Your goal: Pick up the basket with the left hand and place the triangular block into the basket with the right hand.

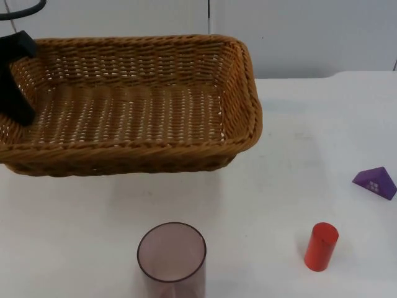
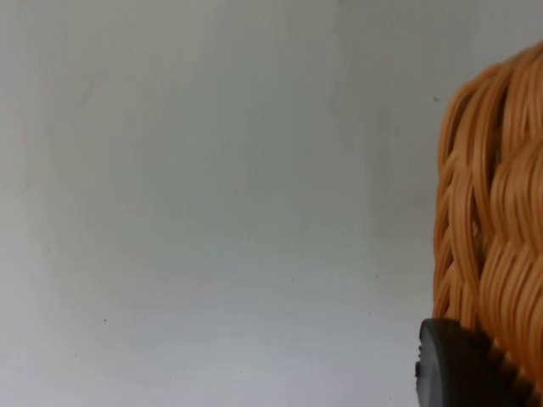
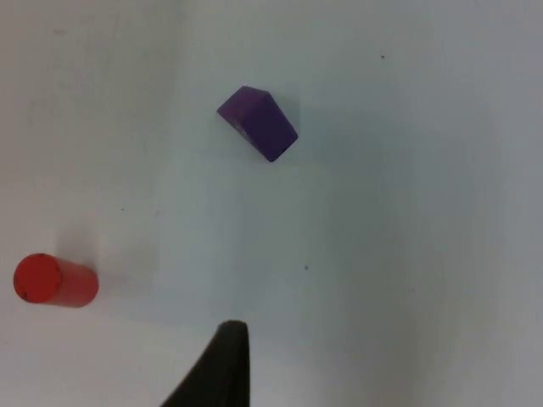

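A: Left gripper at the basket, left end; one black finger inside against the weave, black block above the rim; fingers clamped on the basket's end wall. Basket apparently still on the table, far rim against the partition wall.

B: Confirmed from left wrist view; wicker rim close against a black fingertip, white table beneath. Basket interior bare; no block in it.

A: Triangular block, purple, on the table near the right edge, well apart from the basket; red cylinder nearer the front, to its left; translucent cup at the front, below the basket.

B: Right wrist view: block straight ahead of the one black fingertip, some way off, untouched; long axis slanted across the line of approach, not square to it. Red cylinder off to one side, standing upright, clear of the path.

A: Right gripper state: cannot tell; single fingertip visible, other finger out of sight. Holding nothing, by the look of it.

B: Judgement: block on the right arm's side, far closer to it than to the left; next move likely a forward reach and descent, wrist turned to set the fingers across the block's slanted length. Risk: sloped faces, grip prone to slip unless taken on flat sides.
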You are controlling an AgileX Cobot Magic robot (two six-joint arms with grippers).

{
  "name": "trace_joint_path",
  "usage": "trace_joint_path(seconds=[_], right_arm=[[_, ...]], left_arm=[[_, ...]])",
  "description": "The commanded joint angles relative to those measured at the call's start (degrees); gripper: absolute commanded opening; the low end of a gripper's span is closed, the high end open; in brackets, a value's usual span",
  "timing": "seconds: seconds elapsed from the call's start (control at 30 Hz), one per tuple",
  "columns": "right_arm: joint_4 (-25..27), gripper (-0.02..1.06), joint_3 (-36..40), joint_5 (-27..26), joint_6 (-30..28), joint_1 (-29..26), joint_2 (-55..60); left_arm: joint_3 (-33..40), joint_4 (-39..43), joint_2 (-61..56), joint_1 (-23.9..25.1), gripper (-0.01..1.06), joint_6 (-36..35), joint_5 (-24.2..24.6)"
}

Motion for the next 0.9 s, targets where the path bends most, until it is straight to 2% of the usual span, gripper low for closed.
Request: trace_joint_path(seconds=[0.0,0.07,0.23,0.33,0.43,0.57,0.63,0.73,0.87], right_arm=[[2.34,1.05,-0.70,-0.27,-2.01,-0.28,-0.18],[6.49,1.05,-2.14,-0.88,-7.37,-0.28,0.47],[11.20,1.05,-7.65,-0.53,-13.18,-0.17,6.28],[11.08,1.05,-10.51,-0.09,-13.69,-0.17,11.04],[11.08,1.05,-12.76,0.58,-16.46,-0.17,16.67],[11.08,1.05,-17.47,0.09,-21.69,-0.17,29.96],[11.08,1.05,-18.08,0.09,-22.24,-0.17,31.41],[11.19,1.04,-21.53,0.41,-26.15,-0.01,39.07],[7.03,1.00,-25.29,-0.54,-26.83,3.26,46.04]], left_arm=[[-0.12,-1.46,-0.71,0.21,0.00,0.11,1.09],[-0.12,-1.46,-0.71,0.21,0.00,0.11,1.09],[-0.12,-1.46,-0.71,0.21,0.00,0.11,1.09],[-0.12,-1.46,-0.71,0.21,0.00,0.11,1.07],[-0.12,-1.46,-0.71,0.21,0.00,0.11,1.07],[-0.12,-1.46,-0.71,0.21,0.00,0.11,0.87],[-0.12,-1.46,-0.71,0.21,0.00,0.11,0.87],[-0.12,-1.46,-0.71,0.21,0.00,0.11,0.77],[-0.12,-1.46,-0.61,0.21,0.00,0.11,0.77]])
